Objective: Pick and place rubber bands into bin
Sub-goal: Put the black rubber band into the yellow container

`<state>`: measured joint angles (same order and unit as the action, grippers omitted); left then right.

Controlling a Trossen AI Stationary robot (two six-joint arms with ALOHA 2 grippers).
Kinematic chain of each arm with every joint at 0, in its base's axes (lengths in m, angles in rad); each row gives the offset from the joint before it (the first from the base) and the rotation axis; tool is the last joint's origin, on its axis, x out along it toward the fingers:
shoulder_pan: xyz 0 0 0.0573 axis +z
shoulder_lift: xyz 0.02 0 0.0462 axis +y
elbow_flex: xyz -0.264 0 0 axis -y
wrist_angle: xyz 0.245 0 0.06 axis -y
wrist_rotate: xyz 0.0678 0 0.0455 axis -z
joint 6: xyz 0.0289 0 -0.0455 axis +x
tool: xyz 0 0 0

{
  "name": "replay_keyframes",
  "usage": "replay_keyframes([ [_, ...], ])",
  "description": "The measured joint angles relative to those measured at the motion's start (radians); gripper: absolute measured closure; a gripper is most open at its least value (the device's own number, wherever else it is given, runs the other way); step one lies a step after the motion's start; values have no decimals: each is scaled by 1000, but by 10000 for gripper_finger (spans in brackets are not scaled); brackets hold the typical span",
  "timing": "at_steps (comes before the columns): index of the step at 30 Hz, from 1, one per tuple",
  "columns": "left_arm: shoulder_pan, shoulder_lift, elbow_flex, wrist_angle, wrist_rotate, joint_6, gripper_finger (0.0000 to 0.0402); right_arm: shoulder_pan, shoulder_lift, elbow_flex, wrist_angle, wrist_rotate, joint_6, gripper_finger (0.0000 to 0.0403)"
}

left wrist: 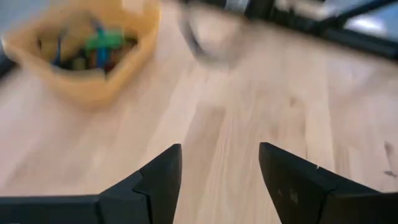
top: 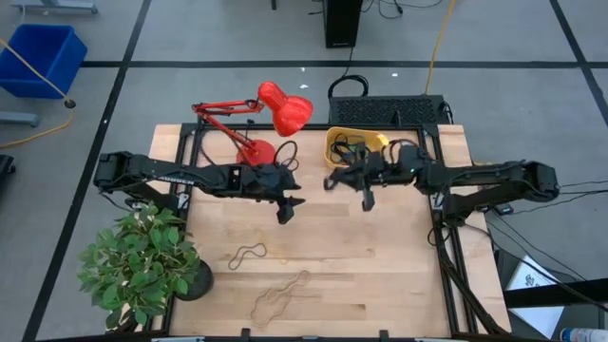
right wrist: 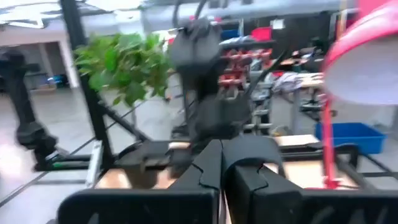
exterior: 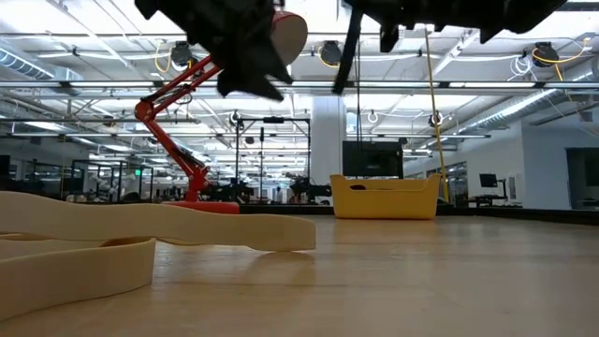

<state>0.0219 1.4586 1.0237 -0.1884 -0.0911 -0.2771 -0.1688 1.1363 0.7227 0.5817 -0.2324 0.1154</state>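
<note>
Left gripper (top: pixel 288 211) hangs above mid-worktop (top: pixel 380 266), fingers (left wrist: pixel 158 180) apart, nothing between them. Right gripper (top: pixel 367 198) is just in front of the bin (top: pixel 334 141), fingers pressed together; a thin dark strand seems to dangle from it in the low view, hard to confirm. Bin sits at the worktop's far edge beside the red lamp (top: pixel 275 109), with coloured bands (left wrist: pixel 93 48) inside. More bands (top: pixel 249 254) lie loose on the near worktop, by the plant (top: pixel 142 261).
</note>
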Motion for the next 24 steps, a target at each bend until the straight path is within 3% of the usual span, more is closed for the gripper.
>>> replay_keyframes([
  [5, 0, 0, 0, -168, 15, -114, 174, -81, -69, 33, -121, -4, -1, 402],
  [15, 0, 0, 0, -203, 12, -148, 174, -258, 34, 395, -801, -1, -111, 403],
  [24, 0, 0, 0, -202, 12, -148, 174, -396, 203, 424, -970, 0, -192, 403],
])
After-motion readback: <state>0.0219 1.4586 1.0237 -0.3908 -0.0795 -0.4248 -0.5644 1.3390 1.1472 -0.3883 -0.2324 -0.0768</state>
